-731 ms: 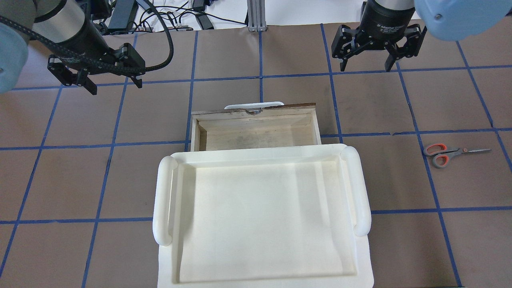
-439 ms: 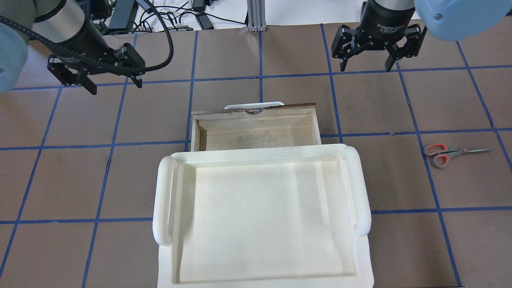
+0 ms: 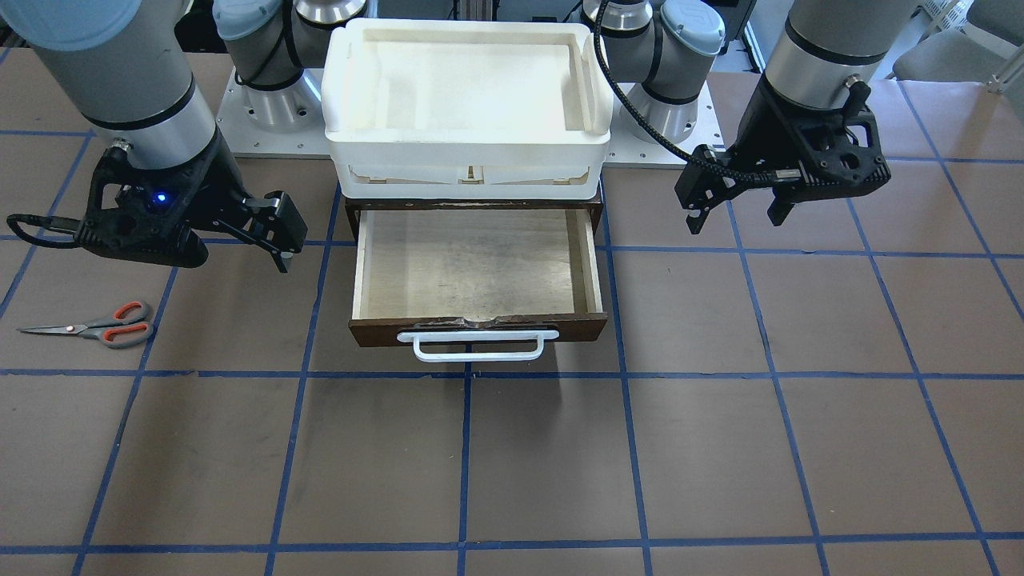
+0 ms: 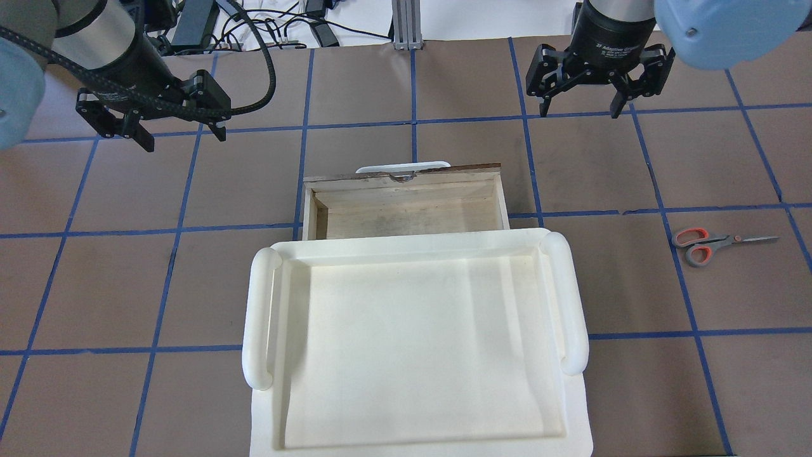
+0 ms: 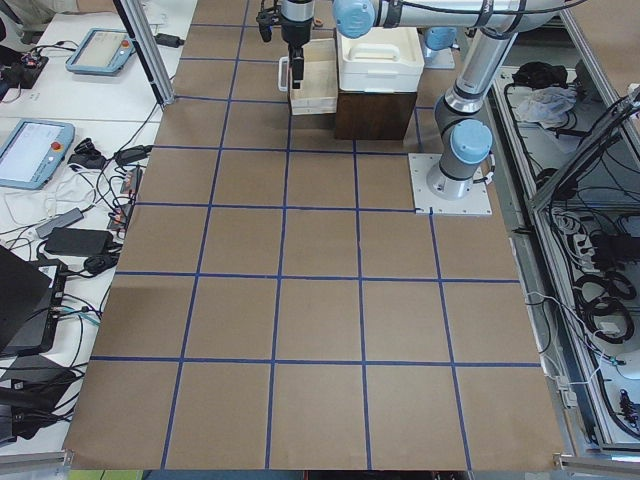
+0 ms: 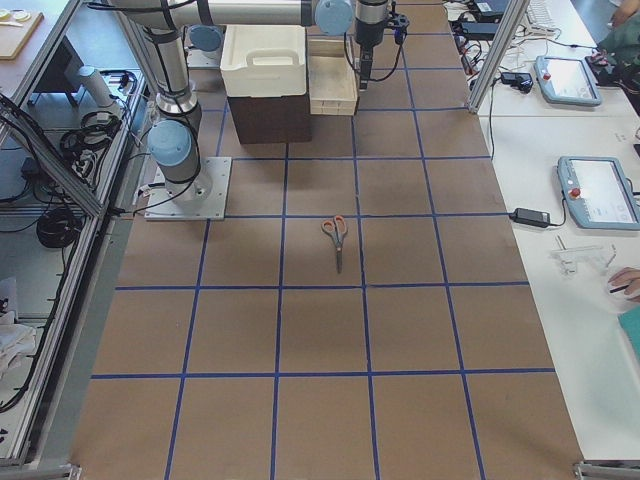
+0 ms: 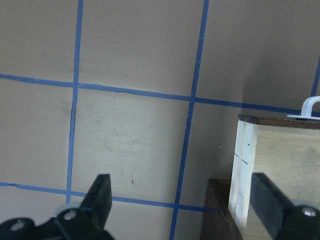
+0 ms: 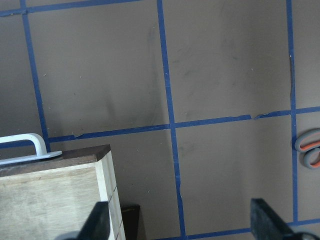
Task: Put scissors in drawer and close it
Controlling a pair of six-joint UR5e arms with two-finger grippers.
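Note:
The scissors (image 4: 717, 244) lie flat on the brown table at the right, grey handles with orange-red loops toward the drawer; they also show in the front view (image 3: 96, 326) and at the right wrist view's edge (image 8: 310, 150). The dark wooden drawer (image 4: 406, 212) stands pulled open and empty, with its white bar handle (image 3: 478, 346) at the far side. My right gripper (image 4: 578, 109) is open and empty, hovering beyond the drawer's right corner, well away from the scissors. My left gripper (image 4: 184, 136) is open and empty, hovering beyond the drawer's left corner.
A large white plastic tray (image 4: 257, 317) sits on top of the dark cabinet that holds the drawer, nearest the robot. Blue tape lines grid the table. Cables and devices lie past the table's far edge (image 4: 266, 25).
My right gripper has shifted very slightly in the overhead view. The left gripper, the scissors and the drawer have not moved.

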